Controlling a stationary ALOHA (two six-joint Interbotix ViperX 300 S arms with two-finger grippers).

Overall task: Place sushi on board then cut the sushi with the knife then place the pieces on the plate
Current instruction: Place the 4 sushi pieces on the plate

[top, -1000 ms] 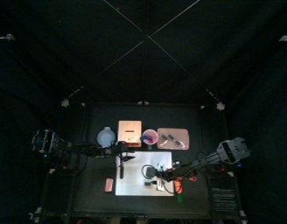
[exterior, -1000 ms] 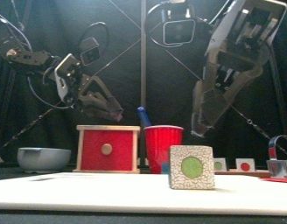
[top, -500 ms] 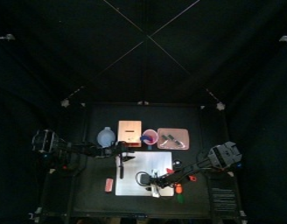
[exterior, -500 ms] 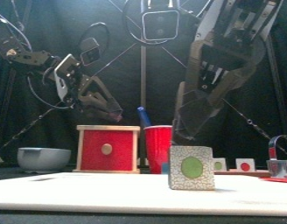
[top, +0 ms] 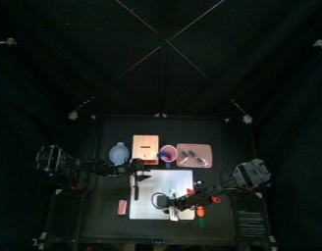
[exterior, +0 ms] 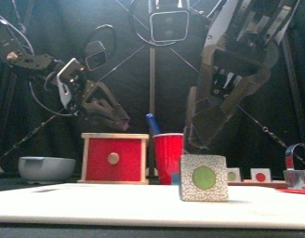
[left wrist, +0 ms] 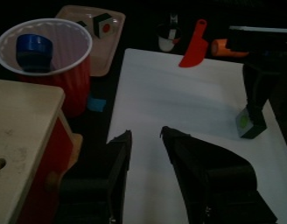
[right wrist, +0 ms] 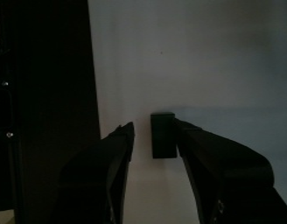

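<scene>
The right arm (top: pixel 245 175) reaches in from the right toward the middle, wrist tipped steeply down, and the right gripper (right wrist: pixel 156 133) points downward with its jaws parted. The left arm (top: pixel 75 168) stretches in from the left, and the left gripper (left wrist: pixel 146 136) slants down, held raised, with its jaws apart.

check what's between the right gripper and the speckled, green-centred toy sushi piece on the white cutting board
Nothing: the right wrist view shows the sushi piece between the right gripper's parted jaws.
</scene>
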